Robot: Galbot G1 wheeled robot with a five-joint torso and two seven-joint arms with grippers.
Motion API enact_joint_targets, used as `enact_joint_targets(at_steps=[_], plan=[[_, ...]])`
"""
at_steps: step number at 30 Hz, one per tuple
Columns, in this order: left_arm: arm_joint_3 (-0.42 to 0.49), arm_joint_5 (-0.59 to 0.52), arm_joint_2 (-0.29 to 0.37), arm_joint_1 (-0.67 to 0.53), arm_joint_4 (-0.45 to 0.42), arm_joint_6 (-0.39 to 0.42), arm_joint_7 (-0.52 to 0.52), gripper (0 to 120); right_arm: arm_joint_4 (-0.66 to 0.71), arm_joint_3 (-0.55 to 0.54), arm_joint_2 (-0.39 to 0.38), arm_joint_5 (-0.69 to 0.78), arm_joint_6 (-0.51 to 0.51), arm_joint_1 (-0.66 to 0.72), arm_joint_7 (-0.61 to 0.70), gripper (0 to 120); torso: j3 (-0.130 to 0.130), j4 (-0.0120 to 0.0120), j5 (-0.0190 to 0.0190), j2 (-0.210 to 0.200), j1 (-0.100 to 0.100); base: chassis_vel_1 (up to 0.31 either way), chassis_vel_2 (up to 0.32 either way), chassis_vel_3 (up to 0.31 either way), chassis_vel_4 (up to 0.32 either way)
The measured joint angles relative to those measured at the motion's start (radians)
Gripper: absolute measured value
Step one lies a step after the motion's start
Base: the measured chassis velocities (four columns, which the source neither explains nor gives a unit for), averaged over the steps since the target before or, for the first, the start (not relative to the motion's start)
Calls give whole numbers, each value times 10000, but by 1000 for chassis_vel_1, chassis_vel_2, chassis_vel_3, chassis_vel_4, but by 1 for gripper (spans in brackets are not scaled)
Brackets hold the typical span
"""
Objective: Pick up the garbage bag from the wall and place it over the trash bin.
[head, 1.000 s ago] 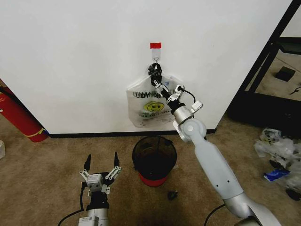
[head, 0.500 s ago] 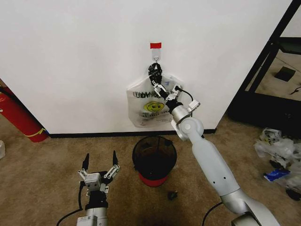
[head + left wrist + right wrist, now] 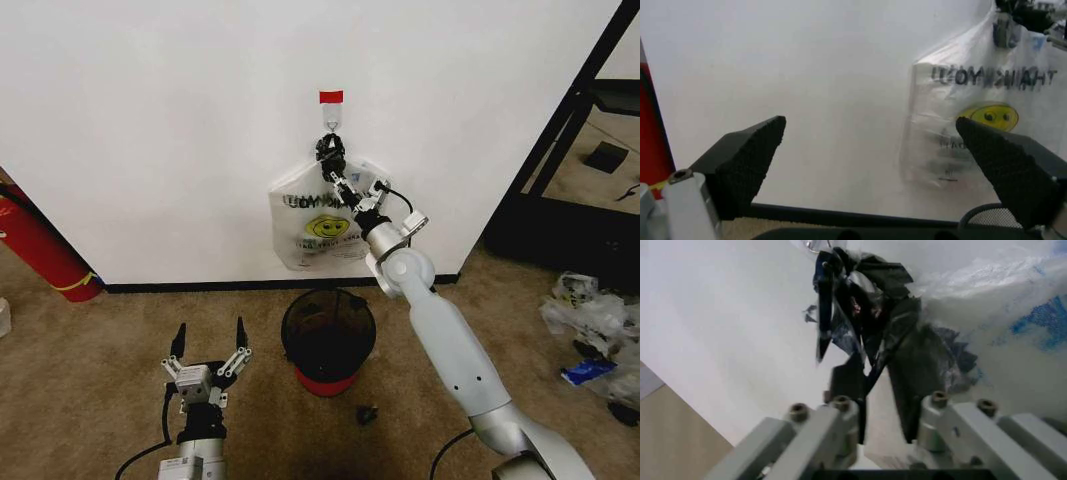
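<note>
Thin white plastic is what you are dealing with: the garbage bag point(image 3: 318, 225) hangs flat against the wall point(image 3: 160, 120) from the hook point(image 3: 331, 124), just under the hook's red tape strip point(image 3: 330, 96). Your right gripper point(image 3: 330, 150) is up at the bunched handles just below the hook, its jaws closed on that dark gathered plastic, as the right wrist view suggests point(image 3: 870, 347). To do this step well, lift the handles up and clear of the hook before drawing away from the wall; pulling straight outward would likely stretch or tear the film. Keep a firm hold, since the material looks slippery and will sag once free.

The bag is see-through, with black "THANK YOU" lettering, a yellow smiley and blue patches near the handles. It looks limp and nearly empty.

The trash bin point(image 3: 328, 338) stands on the carpet directly below the hook, well apart from the bag's lower edge. Your left gripper point(image 3: 207, 360) waits low, below the hook and off to the bin's left, jaws wide apart.
</note>
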Motion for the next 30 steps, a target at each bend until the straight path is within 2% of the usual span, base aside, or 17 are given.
enact_joint_targets(at_steps=[3, 13, 24, 30], plan=[[14, -11, -19, 6, -11, 0, 0, 100, -12, 34, -18, 8, 18, 23, 42, 0, 0, -2, 0, 0, 0, 0, 0, 0, 0], [59, -31, -40, -13, -4, -13, -5, 100, 605, 57, -279, -25, 36, -332, 115, 0, 0, -1, 0, 1, 0, 0, 0, 0, 0], [216, -16, -5, -77, 104, -25, -7, 100, 1601, 216, -761, -441, 74, -1598, 85, 0, 0, 1, 0, 1, 0, 0, 0, 0, 0], [236, 2, 59, -59, 106, -52, -20, 100, 2476, 318, -1076, -1367, 146, -2790, -159, 0, 0, -3, 0, 1, 0, 0, 0, 0, 0]])
